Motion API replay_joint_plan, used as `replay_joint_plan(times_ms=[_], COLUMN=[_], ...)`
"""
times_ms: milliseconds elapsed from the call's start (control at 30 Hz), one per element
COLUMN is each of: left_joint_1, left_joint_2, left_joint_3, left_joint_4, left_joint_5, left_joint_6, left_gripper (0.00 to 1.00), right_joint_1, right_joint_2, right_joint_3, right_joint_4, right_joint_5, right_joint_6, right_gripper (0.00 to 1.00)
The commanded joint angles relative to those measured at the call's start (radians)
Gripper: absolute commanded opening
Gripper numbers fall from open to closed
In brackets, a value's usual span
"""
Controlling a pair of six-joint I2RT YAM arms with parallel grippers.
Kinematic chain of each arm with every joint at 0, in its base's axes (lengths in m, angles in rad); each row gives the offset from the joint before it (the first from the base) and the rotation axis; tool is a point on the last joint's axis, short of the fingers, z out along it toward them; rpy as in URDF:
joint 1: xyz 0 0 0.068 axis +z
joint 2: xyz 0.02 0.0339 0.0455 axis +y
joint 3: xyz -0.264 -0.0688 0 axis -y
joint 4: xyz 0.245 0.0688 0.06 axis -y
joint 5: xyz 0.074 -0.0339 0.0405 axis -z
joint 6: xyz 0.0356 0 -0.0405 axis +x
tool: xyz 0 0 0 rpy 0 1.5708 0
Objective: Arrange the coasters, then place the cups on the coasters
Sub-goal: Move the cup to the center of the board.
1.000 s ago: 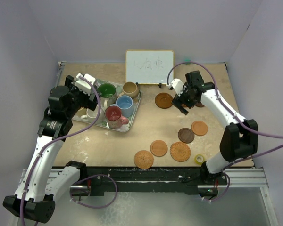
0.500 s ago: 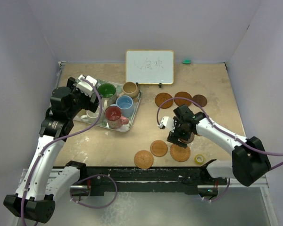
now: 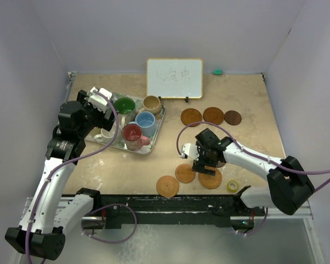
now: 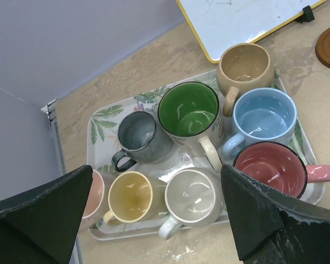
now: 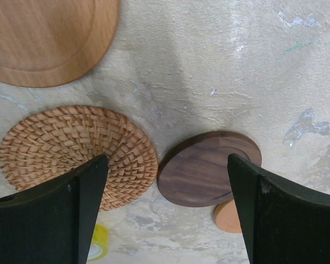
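Several cups stand on the leaf-patterned tray (image 4: 107, 118): grey (image 4: 138, 133), green (image 4: 188, 108), tan (image 4: 244, 65), blue (image 4: 263, 116), red (image 4: 275, 168), white (image 4: 196, 197), yellow (image 4: 132, 196) and pink (image 4: 94, 192). My left gripper (image 4: 157, 171) hangs open above them, holding nothing. Three coasters lie in a back row (image 3: 191, 116), (image 3: 213, 115), (image 3: 232, 117). Near the front lie a woven coaster (image 3: 168, 186), an orange one (image 3: 185, 172) and another woven one (image 5: 60, 146). My right gripper (image 5: 168, 159) is open, low over a dark brown coaster (image 5: 209, 168) that overlaps a small tan coaster (image 5: 228, 217).
A whiteboard (image 3: 175, 78) stands at the back centre, with a small green object (image 3: 217, 72) to its right. A yellow tape roll (image 3: 232, 186) lies near the front edge by the right arm's base. Purple walls enclose the table.
The right arm has swung from the back row of coasters to the front group and come down over the dark brown coaster. The left arm has stayed still.
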Motion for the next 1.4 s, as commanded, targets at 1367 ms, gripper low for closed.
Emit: replay_joint_plan(times_ms=[1367], left_joint_1=[0.017], left_joint_2=[-0.030], left_joint_3=[-0.001], left_joint_4=[0.038], left_joint_5=[0.019], left_joint_6=[0.004], left_gripper=[0.96], right_joint_1=[-0.011], right_joint_2=[0.418], right_joint_3=[0.407], right_joint_4=[0.216], right_joint_5=[0.267], right_joint_6=[0.020], right_gripper=[0.88])
